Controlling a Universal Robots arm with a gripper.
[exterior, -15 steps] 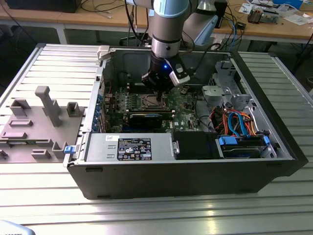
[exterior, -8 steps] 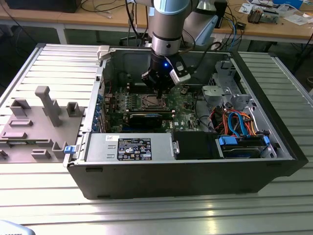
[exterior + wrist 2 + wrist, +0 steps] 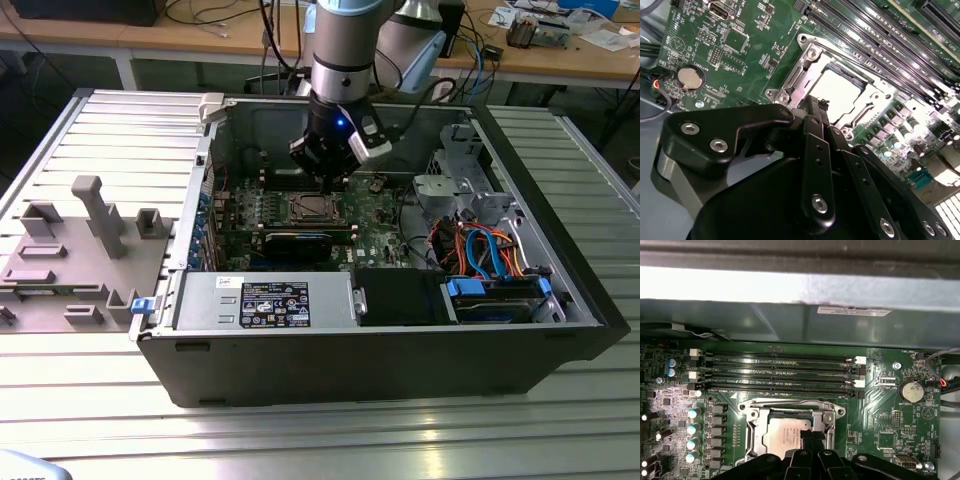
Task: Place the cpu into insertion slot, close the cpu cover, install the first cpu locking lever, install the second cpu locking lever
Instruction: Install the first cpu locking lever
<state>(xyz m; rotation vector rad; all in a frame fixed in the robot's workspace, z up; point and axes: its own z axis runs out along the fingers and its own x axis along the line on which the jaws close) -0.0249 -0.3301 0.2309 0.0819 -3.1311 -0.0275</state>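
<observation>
The cpu (image 3: 840,92) (image 3: 782,435), a flat silver-grey square, lies in the insertion slot (image 3: 790,404) on the green board. The cpu cover (image 3: 812,52) (image 3: 752,427), a silvery frame, lies flat around the chip. My gripper (image 3: 816,106) (image 3: 812,436) is shut, its black fingertips pressed together with nothing visible between them. The tips stand at one edge of the socket, just over the frame's side. In the exterior view the gripper (image 3: 330,172) hangs inside the open computer case, directly above the socket (image 3: 312,208). Whether the thin locking levers are latched I cannot tell.
Long black memory slots (image 3: 780,372) run beside the socket. A coin battery (image 3: 912,390) (image 3: 688,77) sits on the board. Inside the case are a black card (image 3: 295,243), a grey power supply (image 3: 265,300) and cables (image 3: 480,250). Grey fixtures (image 3: 90,215) stand on the ribbed table.
</observation>
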